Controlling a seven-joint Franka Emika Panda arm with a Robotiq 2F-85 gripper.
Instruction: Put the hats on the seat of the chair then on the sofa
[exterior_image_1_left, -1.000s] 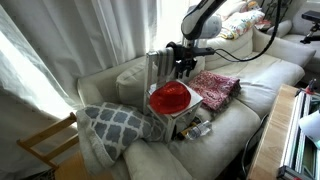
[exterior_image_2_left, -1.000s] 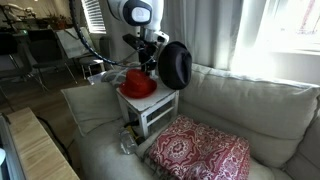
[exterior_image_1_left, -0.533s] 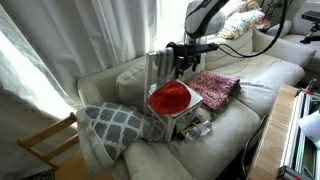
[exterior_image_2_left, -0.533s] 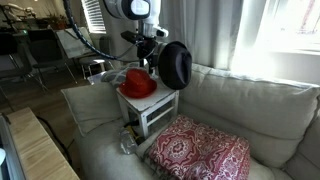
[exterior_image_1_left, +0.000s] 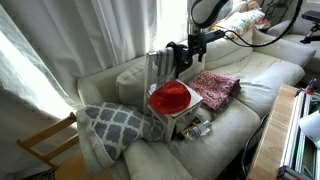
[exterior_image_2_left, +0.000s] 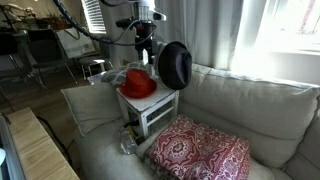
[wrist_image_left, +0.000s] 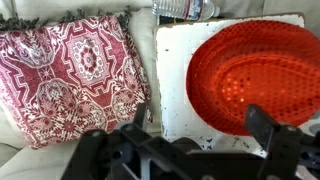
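Observation:
The bright red hat (wrist_image_left: 250, 75) lies flat on the white seat of the chair (wrist_image_left: 175, 70), also seen in both exterior views (exterior_image_1_left: 170, 96) (exterior_image_2_left: 137, 84). The black hat (exterior_image_2_left: 177, 65) hangs on the chair's slatted back (exterior_image_1_left: 158, 65). My gripper (wrist_image_left: 200, 125) hangs open above the seat's edge beside the red hat, nothing between its fingers; both exterior views show it (exterior_image_2_left: 146, 55) (exterior_image_1_left: 188, 50) raised over the chair. The chair stands on the cream sofa (exterior_image_1_left: 255, 78) (exterior_image_2_left: 265, 110).
A pink-red patterned cloth (wrist_image_left: 75, 75) (exterior_image_2_left: 200, 150) lies on the sofa cushion beside the chair. A lattice-patterned pillow (exterior_image_1_left: 115, 125) sits at the sofa's end, a bare-wood chair frame (exterior_image_1_left: 45, 145) beyond it. A plastic bottle (wrist_image_left: 185, 8) lies by the chair.
The gripper has opened wide and risen away from the red hat, which stays on the seat. The black hat has not moved.

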